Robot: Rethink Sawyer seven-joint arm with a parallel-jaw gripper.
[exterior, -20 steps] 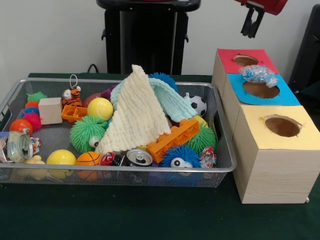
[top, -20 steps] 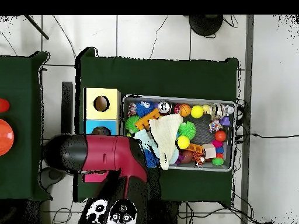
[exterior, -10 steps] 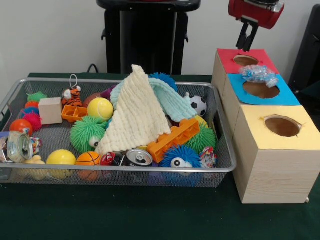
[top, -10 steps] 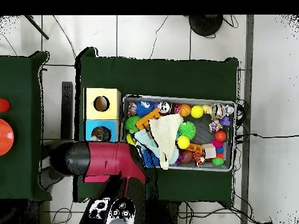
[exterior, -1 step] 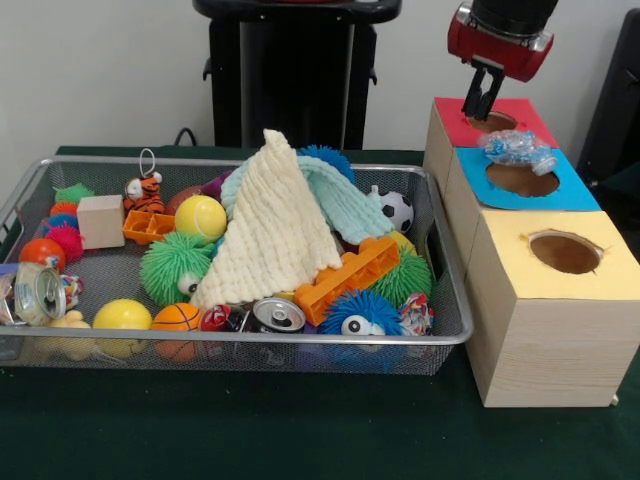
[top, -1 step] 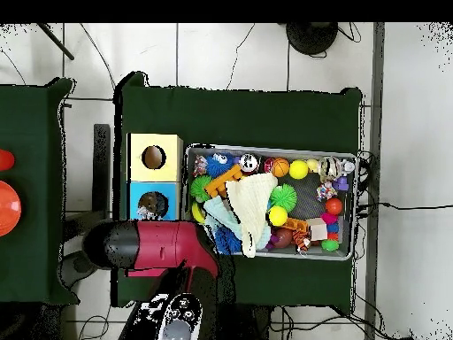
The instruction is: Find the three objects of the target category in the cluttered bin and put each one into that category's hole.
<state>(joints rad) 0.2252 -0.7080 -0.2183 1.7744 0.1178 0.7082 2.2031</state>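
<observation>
The gripper (exterior, -1 step: 482, 100), its fingers pressed together and holding nothing, is hanging over the red box (exterior, -1 step: 520, 113). A crumpled plastic wrapper (exterior, -1 step: 518, 149) is lying on the blue box (exterior, -1 step: 570, 192), beside the cluttered wire bin (exterior, -1 step: 445, 300).

Front camera sits low across the table from my arm, close in, looking slightly down over the green cloth (exterior, -1 step: 300, 430). It fills its frame with the mesh bin (exterior, -1 step: 440, 335) at left and the row of three boxes (exterior, -1 step: 545, 330) at right.

Overhead camera hangs high, looking straight down, far enough to take in floor tiles and a second table (top, -1 step: 31, 177) beside mine.

Both views share the bin (top, -1 step: 358, 212) and the yellow-topped box (top, -1 step: 155, 142); orientation is turned half round between them.
</observation>
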